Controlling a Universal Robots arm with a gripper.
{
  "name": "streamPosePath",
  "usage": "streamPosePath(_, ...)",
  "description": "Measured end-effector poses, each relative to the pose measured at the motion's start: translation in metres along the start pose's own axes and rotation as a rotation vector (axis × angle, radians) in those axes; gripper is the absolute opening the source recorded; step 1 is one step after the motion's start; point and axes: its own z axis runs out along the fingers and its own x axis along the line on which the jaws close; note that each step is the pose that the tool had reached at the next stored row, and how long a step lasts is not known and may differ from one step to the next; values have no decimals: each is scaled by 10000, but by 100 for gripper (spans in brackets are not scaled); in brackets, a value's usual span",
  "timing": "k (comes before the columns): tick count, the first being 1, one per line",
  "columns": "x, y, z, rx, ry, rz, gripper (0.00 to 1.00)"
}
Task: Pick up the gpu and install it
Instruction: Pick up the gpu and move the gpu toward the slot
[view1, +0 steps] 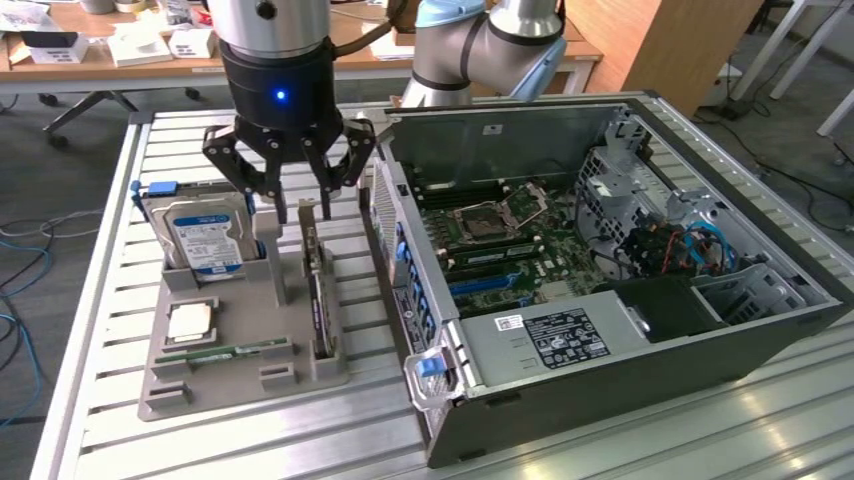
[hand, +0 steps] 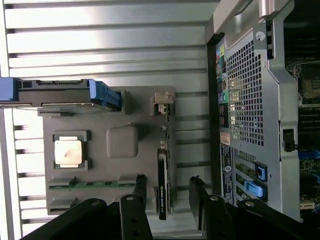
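The gpu (view1: 318, 290) is a thin dark card standing on edge in a slot of the grey holder tray (view1: 247, 385), with its silvery bracket at the end away from the tray's front. My gripper (view1: 300, 193) hangs roughly above the card's middle, open, its fingers apart on either side of the card's line and touching nothing. From the wrist the gpu (hand: 163, 182) runs as a dark strip between the two fingertips (hand: 141, 183), and the gripper (hand: 168, 186) straddles it from above. The open computer case (view1: 601, 250) lies beside the tray, motherboard (view1: 507, 240) exposed.
In the same tray stand a silver hard drive (view1: 200, 235) with blue rails, a square processor chip (view1: 191, 320) and a narrow green memory stick (view1: 220, 352). The case's rear panel (hand: 247, 95) is close to the gpu. The slatted metal table (view1: 120, 440) carries everything.
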Motion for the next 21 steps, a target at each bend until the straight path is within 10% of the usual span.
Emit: streamPosePath(21, 4, -7, 163, 0, 0, 0, 47)
